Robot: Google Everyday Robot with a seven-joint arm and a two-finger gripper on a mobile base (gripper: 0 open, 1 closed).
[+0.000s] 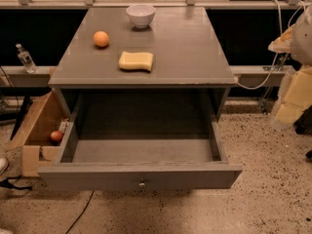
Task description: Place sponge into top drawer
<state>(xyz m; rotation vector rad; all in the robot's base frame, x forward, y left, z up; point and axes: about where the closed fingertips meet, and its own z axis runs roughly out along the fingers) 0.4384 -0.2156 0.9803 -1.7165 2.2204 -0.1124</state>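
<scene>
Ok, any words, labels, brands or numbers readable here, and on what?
No text can be read.
Bottle left of the table: any label is too small to read.
Sponge, bowl, orange, top drawer: no markings show.
Tool, at the right edge beside the table: no readable mark.

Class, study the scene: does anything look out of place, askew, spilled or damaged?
Nothing is spilled or damaged. The pale yellow wavy-edged sponge, round orange fruit and white bowl sit neatly on the grey tabletop; the wide grey wooden top drawer stands open, not askew. The robot's hand is not in view.
</scene>
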